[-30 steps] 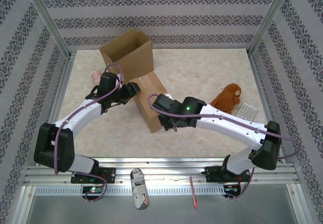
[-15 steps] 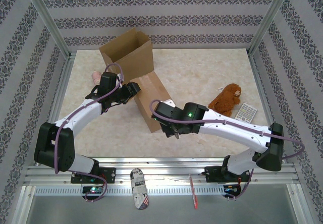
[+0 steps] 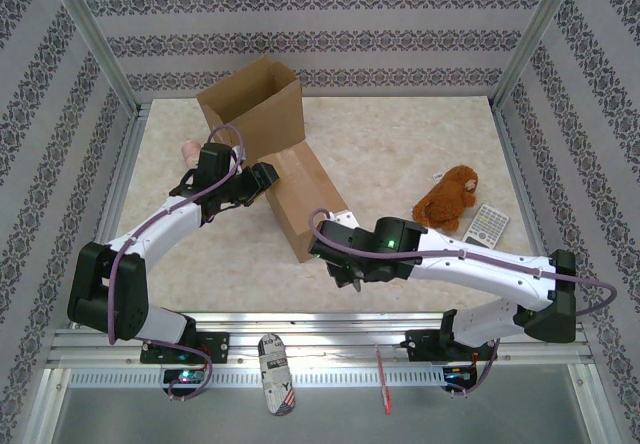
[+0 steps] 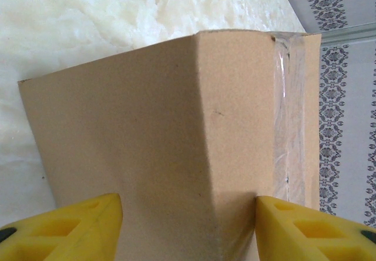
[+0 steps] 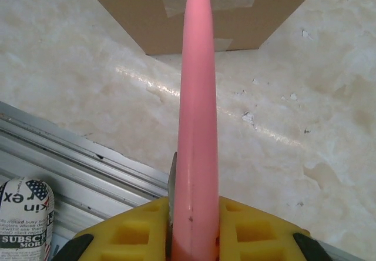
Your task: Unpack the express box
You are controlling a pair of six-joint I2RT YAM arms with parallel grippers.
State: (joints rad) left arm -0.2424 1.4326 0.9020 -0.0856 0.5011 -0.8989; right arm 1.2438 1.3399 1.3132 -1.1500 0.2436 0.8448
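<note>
Express box (image 3: 303, 199) lies taped shut on the worktop (image 3: 400, 134), centre of the top view, just below an open carton (image 3: 252, 104). Left jaws clasp its upper-left end, one yellow finger (image 4: 64, 228) on each side of the cardboard. Right jaws, at the box's lower end, are pinching a pink tool (image 5: 197, 126) that points at the taped face. I can't tell whether its tip touches. Plush monkey (image 3: 448, 196) sits off to the right.

Bright, even light; glare streak on table (image 5: 258, 126)
</note>
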